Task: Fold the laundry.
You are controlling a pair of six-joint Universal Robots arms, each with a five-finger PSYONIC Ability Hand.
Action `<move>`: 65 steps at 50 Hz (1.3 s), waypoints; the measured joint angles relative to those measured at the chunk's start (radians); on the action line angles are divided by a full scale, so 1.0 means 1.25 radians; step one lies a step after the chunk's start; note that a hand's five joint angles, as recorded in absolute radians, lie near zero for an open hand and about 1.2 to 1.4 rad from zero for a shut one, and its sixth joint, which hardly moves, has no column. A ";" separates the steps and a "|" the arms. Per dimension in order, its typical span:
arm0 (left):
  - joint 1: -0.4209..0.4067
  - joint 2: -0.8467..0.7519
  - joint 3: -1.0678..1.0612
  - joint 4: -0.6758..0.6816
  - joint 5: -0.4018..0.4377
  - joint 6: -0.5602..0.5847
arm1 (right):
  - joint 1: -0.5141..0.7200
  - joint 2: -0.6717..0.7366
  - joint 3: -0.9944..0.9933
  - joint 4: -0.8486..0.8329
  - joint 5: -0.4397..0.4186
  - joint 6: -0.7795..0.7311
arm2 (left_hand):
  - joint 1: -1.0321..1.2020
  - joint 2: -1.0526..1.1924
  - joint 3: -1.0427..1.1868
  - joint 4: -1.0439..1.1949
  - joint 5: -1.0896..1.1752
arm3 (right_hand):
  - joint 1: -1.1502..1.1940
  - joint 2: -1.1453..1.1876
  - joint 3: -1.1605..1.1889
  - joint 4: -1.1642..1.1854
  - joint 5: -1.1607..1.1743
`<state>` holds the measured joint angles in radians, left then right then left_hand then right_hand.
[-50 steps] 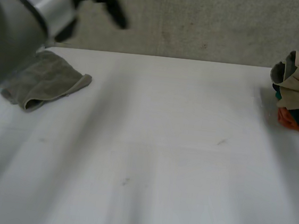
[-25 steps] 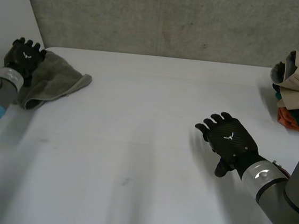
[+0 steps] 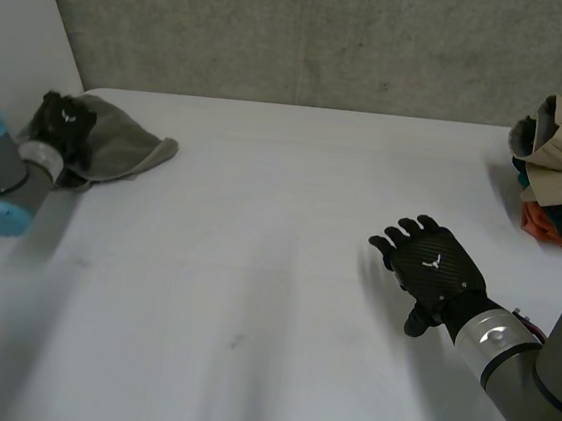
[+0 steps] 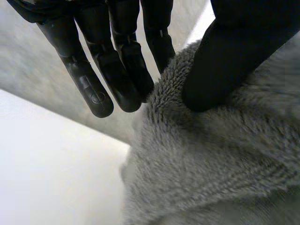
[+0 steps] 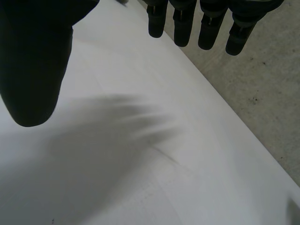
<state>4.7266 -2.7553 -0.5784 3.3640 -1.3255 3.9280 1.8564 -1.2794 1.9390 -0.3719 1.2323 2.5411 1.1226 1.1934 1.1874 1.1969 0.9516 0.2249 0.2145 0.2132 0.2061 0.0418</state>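
Left hand (image 3: 65,123) pinches the crumpled grey terry towel (image 3: 130,144) by a thin edge that may slip; right hand (image 3: 433,272) hovers flat, empty.

The left hand (image 3: 66,120) moves onto the grey towel (image 3: 127,149)
It has come in from the towel's outer edge, and the cloth beneath has bunched a little.
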 measured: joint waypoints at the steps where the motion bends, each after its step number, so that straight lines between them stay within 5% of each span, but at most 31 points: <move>1: -0.010 0.032 -0.017 0.000 -0.006 -0.019 | 0.000 0.000 0.000 0.000 0.000 0.000 | 0.000 0.000 0.000 0.000 0.000 | 0.000 0.000 0.000 0.000 0.000; 14: -0.169 0.555 -0.222 0.050 -0.023 -0.447 | -0.003 -0.003 0.000 -0.014 0.004 0.007 | 0.000 0.002 0.003 0.001 0.000 | 0.000 0.000 0.000 0.000 0.000; 20: -0.279 0.694 -0.276 0.050 -0.017 -0.561 | -0.028 -0.015 0.001 -0.014 0.009 0.010 | 0.000 0.002 0.003 0.001 0.000 | 0.000 0.000 0.000 0.000 0.000; 27: -0.383 0.698 -0.360 0.014 -0.018 -0.567 | -0.074 -0.057 -0.001 -0.008 0.017 0.024 | 0.000 0.002 0.003 0.001 0.000 | 0.000 0.000 0.000 0.000 0.000; 37: -0.481 0.527 -0.486 -0.019 -0.033 -0.486 | -0.146 -0.122 -0.027 0.000 0.040 0.113 | 0.000 0.002 0.003 0.003 0.000 | 0.000 0.000 0.000 0.000 0.000; 42: -0.510 0.416 -0.502 -0.038 -0.077 -0.407 | -0.179 -0.140 -0.048 0.038 0.052 0.140 | -0.524 -0.532 -0.513 -0.526 -0.477 | 0.000 0.000 0.000 0.000 0.000; 46: -0.517 0.421 -0.505 -0.052 -0.135 -0.372 | -0.185 -0.144 -0.074 0.122 0.060 0.146 | -0.677 -0.725 -0.721 -0.736 -0.685 | 0.000 0.000 0.000 0.000 0.000; 55: -0.543 0.614 -0.652 -0.070 -0.287 -0.396 | -0.132 -0.138 -0.121 0.366 0.092 0.260 | -0.679 -0.734 -0.734 -0.744 -0.694 | 0.000 0.000 0.000 0.000 0.000; 65: -0.579 0.596 -0.770 -0.067 -0.299 -0.477 | 0.000 -0.088 -0.085 0.321 0.100 0.386 | -0.528 -0.595 -0.590 -0.596 -0.537 | 0.031 0.044 0.044 0.050 0.047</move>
<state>4.0031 -2.0098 -1.5411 3.2801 -1.6989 3.3314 1.8564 -1.3900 1.8331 0.0288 1.3578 3.0240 0.4627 0.4494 0.4498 0.4522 0.2808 0.2641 0.2691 0.2685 0.2692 0.1009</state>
